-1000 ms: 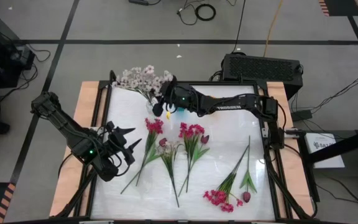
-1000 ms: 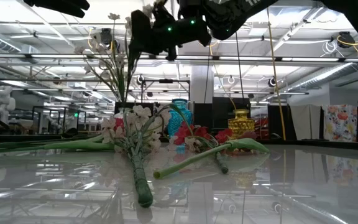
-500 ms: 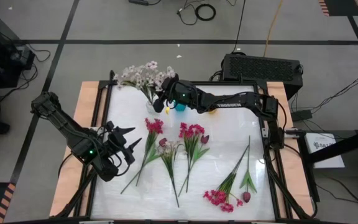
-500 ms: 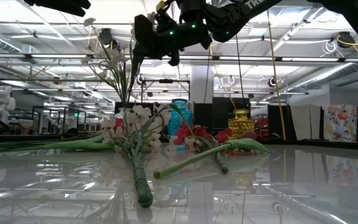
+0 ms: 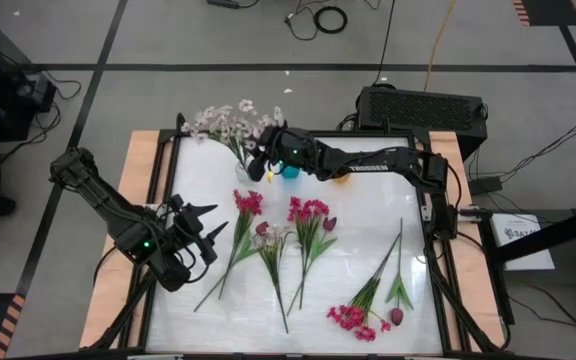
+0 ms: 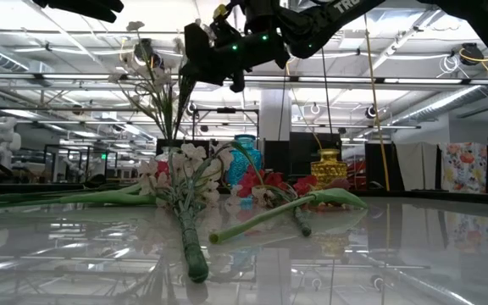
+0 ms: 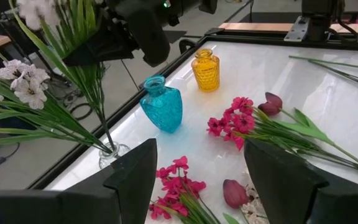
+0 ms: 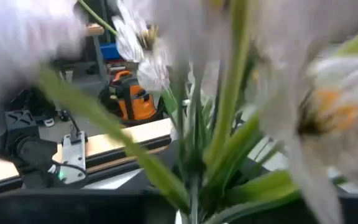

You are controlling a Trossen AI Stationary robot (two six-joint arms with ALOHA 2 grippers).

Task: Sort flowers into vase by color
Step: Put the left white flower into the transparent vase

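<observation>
The right end effector (image 5: 255, 170) hovers at the white flowers (image 5: 230, 124) standing in the clear vase (image 7: 112, 155) near the table's far-left corner; its grip cannot be judged. Next: retreat, fetch another stem.

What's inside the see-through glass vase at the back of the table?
The clear vase holds the white flowers on green stems, leaning out over the table edge. The right gripper hangs above it. The water level or stem ends inside cannot be made out.
</observation>
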